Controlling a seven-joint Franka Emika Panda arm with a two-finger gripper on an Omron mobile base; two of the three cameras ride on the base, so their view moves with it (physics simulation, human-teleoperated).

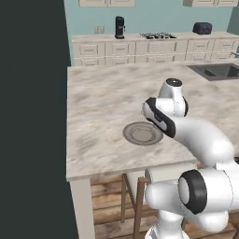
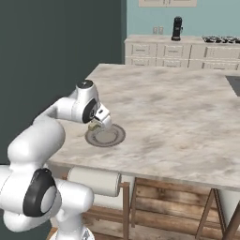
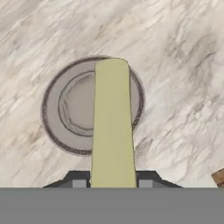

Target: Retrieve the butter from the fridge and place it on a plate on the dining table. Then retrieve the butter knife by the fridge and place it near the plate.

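Jaws-clamped butter (image 3: 112, 127) above plate (image 3: 61, 109)

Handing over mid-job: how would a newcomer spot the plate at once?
Find the large beige-grey marbled stone dining table; near its front edge, by the dark wall, lies the round shallow grey plate. It is the table's only dish, ring-rimmed, just below the hand holding the pale yellow butter stick.

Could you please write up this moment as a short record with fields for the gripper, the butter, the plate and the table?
gripper: shut on the butter, above the plate
butter: pale yellow stick held between the fingers, not yet on the plate
plate: round, grey, near the table's front edge, nothing on it
dining table: marbled stone top, a stool tucked under its edge
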